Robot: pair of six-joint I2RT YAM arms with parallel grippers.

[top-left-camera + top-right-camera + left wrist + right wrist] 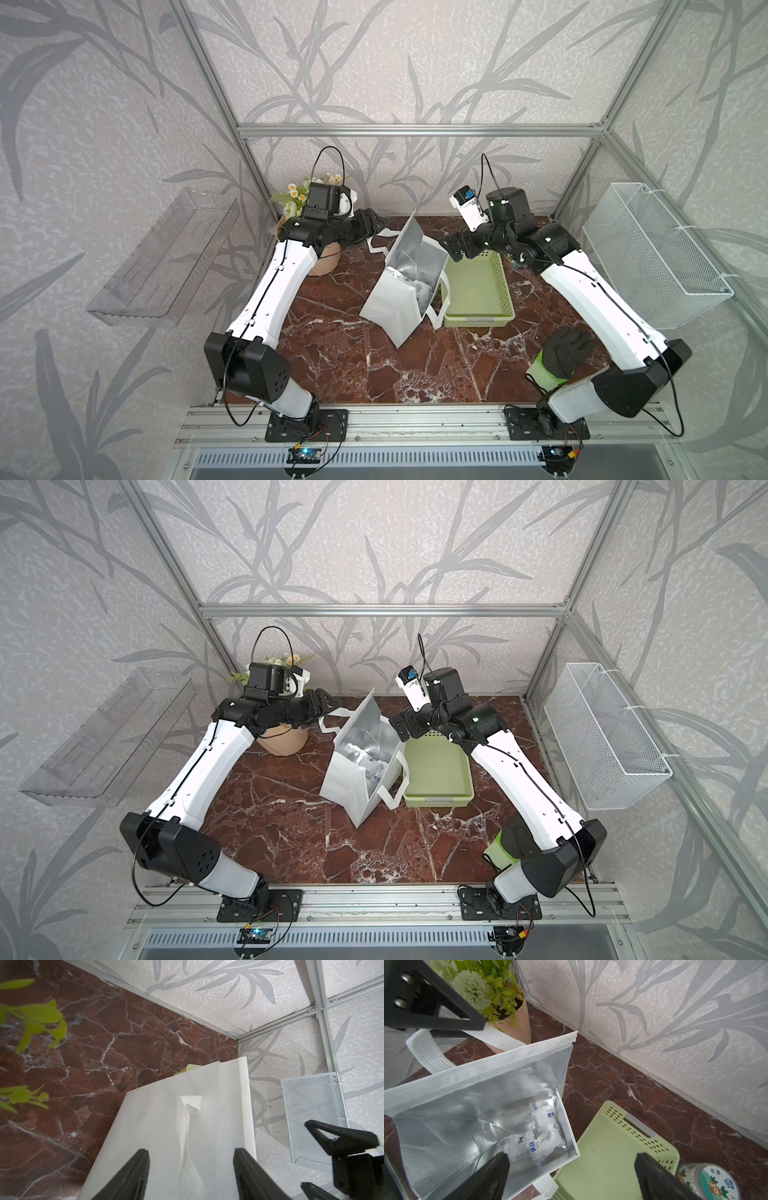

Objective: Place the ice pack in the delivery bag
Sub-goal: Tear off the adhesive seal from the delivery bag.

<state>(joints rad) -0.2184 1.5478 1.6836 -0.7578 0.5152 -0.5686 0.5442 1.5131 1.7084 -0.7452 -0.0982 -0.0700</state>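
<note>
The delivery bag (pixel 390 316) (pixel 349 783) stands open mid-table, white outside with a silver foil lining. White ice packs (pixel 542 1142) (pixel 420 287) with blue print lie at its bottom. My left gripper (pixel 376 226) (pixel 191 1149) is open beside the bag's far-left handle. The handle strip (pixel 184 1126) runs loosely between its fingers, which do not pinch it. My right gripper (pixel 451 247) (pixel 572 1155) is open and empty, hovering over the bag's right rim (pixel 488 1076) and the basket edge.
A pale green basket (pixel 478 291) sits right against the bag. A flowering plant in a light brown pot (pixel 326 259) stands at the back left under my left arm. A black-and-green glove (pixel 561 357) lies front right. A lidded jar (pixel 712 1182) sits just right of the basket. A wire basket (pixel 648 257) hangs on the right wall.
</note>
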